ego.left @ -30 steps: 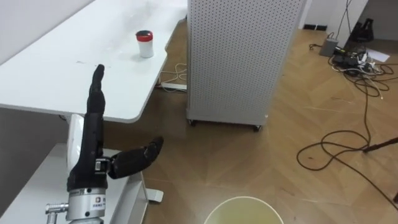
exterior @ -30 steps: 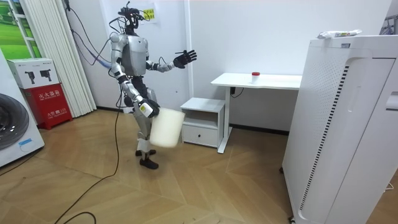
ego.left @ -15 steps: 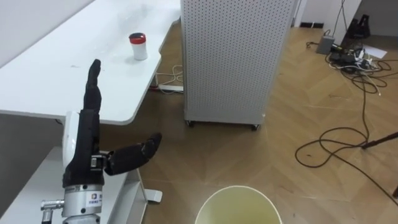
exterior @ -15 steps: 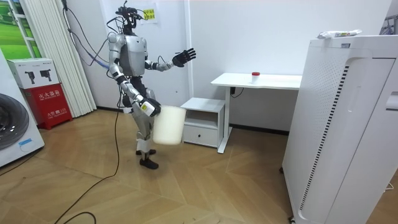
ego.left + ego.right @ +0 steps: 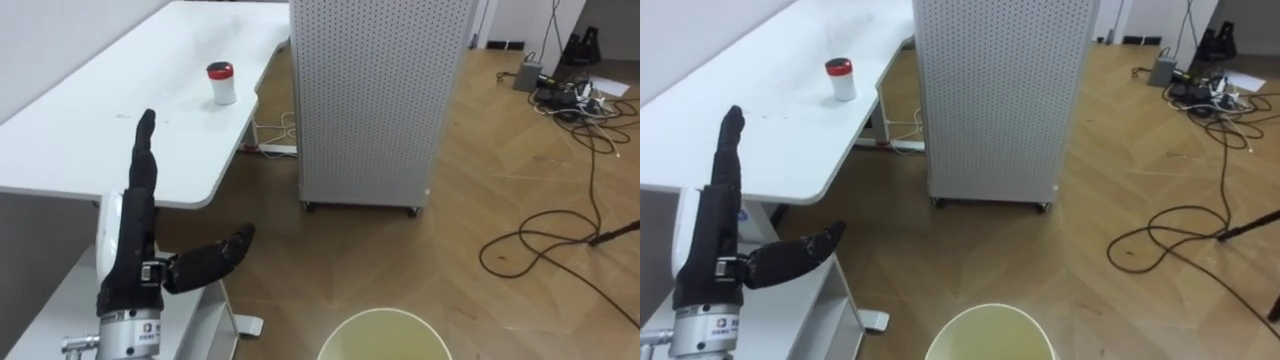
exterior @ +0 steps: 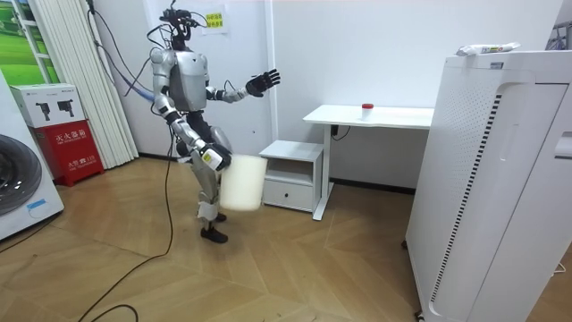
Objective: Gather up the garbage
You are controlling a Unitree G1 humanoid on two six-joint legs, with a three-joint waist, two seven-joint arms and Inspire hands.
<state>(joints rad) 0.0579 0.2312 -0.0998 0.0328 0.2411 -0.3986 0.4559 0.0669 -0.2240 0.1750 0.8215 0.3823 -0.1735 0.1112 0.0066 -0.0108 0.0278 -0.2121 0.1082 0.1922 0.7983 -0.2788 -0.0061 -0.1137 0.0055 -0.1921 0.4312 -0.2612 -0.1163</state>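
A small white cup with a red lid (image 5: 220,83) stands on the white desk (image 5: 90,130), ahead and to my left. My left hand (image 5: 135,240) is raised in front of the desk's near edge, open, fingers straight and thumb spread, holding nothing. A pale yellow bin (image 5: 385,318) shows its open mouth at the bottom of the eye views. In the room view the bin (image 6: 241,183) hangs at my hip from my right hand (image 6: 213,159), which grips its rim. I stand a few steps from the desk (image 6: 393,114).
A tall white perforated unit on castors (image 5: 380,90) stands right of the desk. A low white drawer cabinet (image 6: 290,174) sits under the desk's near end. Cables (image 5: 560,230) trail over the wooden floor at right. A washing machine (image 6: 18,192) stands at the room view's left.
The eye view has shifted a little as my body swayed toward the room view's left. My left hand stays raised and open, and the bin remains at my hip.
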